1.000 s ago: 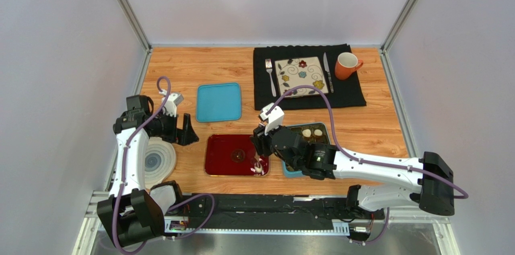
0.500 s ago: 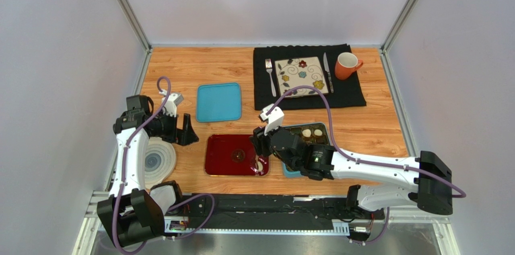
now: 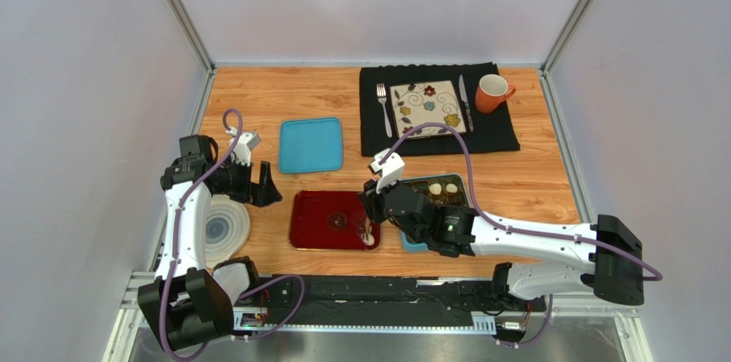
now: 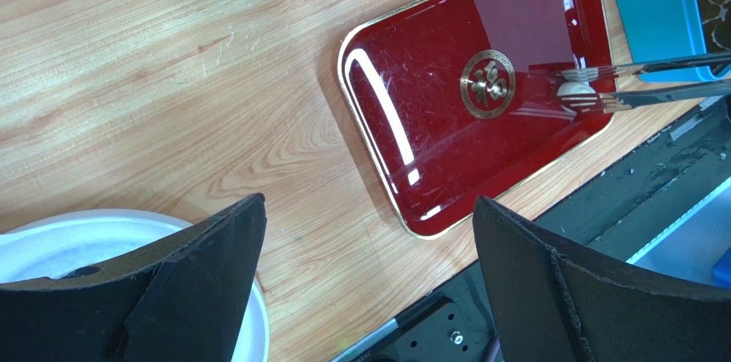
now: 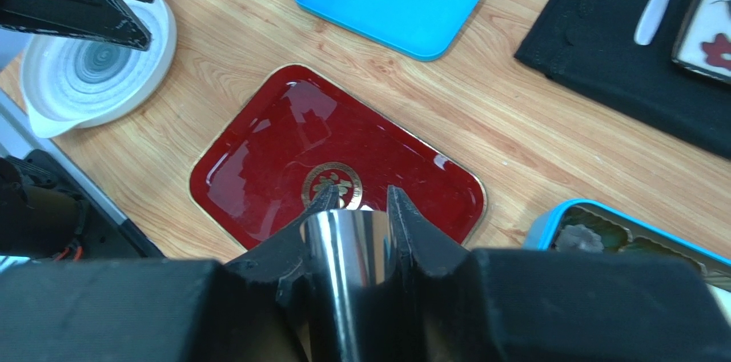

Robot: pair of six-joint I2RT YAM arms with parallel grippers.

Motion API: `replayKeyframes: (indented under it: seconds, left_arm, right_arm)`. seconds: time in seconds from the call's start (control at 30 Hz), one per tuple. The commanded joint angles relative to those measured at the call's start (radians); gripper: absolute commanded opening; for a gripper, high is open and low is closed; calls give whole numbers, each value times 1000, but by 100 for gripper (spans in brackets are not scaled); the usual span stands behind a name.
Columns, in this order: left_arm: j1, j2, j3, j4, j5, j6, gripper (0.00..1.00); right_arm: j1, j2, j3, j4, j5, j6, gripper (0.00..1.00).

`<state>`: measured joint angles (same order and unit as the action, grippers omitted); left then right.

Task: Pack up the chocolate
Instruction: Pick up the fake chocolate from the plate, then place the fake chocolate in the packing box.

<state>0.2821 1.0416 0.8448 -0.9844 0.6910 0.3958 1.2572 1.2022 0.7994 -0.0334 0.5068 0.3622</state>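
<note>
So the right gripper (image 5: pixel 359 203) is clamped around the handle of a pair of metal tongs (image 4: pixel 652 79). The tong tips are pinching one small white chocolate (image 4: pixel 576 88) over the right end of the red tray (image 4: pixel 446 156), just past the gold emblem. I honestly can't tell if the piece is resting on the tray or already a touch above it.

The rest of the chocolate I can make out is a couple of pale pieces (image 3: pixel 436 188) sitting in the blue box (image 5: pixel 592 210) just to the right of the tray. The rest of the tray looks bare, so my guess is this is one of the last ones to go in.

The left gripper (image 4: pixel 369 203) is spread wide and holding nothing. It's hanging well off to the left by the white dish (image 4: pixel 51 242), so it's out of the way.

If I were doing this bit:
- Hold the squeeze steady, because a hard little candy between smooth metal tips will probably want to shoot out sideways.
- Lift straight up to clear the tray's raised rim before swinging right.
- Come down over a free pocket in the box rather than on top of the pieces already there.
- Let go low and slow so it doesn't bounce.

The blue lid (image 3: pixel 311 144) farther back can wait.
</note>
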Motion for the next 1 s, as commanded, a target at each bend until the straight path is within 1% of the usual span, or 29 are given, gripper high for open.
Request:
replayKeyframes:
  seconds: [0.0,0.2,0.37,0.4,0.43,0.5,0.53,0.57,0.6,0.63,0.67,0.73,0.97]
  left_arm:
    - [6,-12,31,-5,7,21,99]
    - [6,-14,37,-5,5,23,99]
    - [8,-12,37,-5,13,23,99]
    - [6,-12,37,-4,12,23,99]
    - [8,-14,39,-3,12,25,99]
    - [6,-11,36,-2,12,25,99]
    - [6,-9,34,0,15,23,99]
    - [6,-8,31,1,16,21,99]
    - [6,-8,30,4,19,20,99]
    - [6,-8,28,6,25,17,99]
    - [6,-3,28,7,28,14,99]
    - [6,0,28,9,31,11,99]
    - [6,-5,28,7,21,17,99]
  right_arm:
    - [7,-61,76,-16,78,-69,16]
    - [-27,-173,162,-97,151,-178,15]
    - [-51,-314,135,-216,251,-201,15]
    - [-58,-338,121,-242,269,-194,14]
    - [-59,-381,119,-311,291,-180,13]
    - [-61,-427,116,-396,367,-120,12]
    - [-61,-466,116,-487,396,-93,13]
    - [-62,-484,115,-532,447,-41,12]
    - [-62,-519,113,-601,466,-16,12]
    - [-64,-535,106,-629,481,3,12]
    - [-62,-549,101,-652,510,36,12]
    - [-62,-582,86,-694,535,52,12]
    - [-64,-606,52,-706,596,64,13]
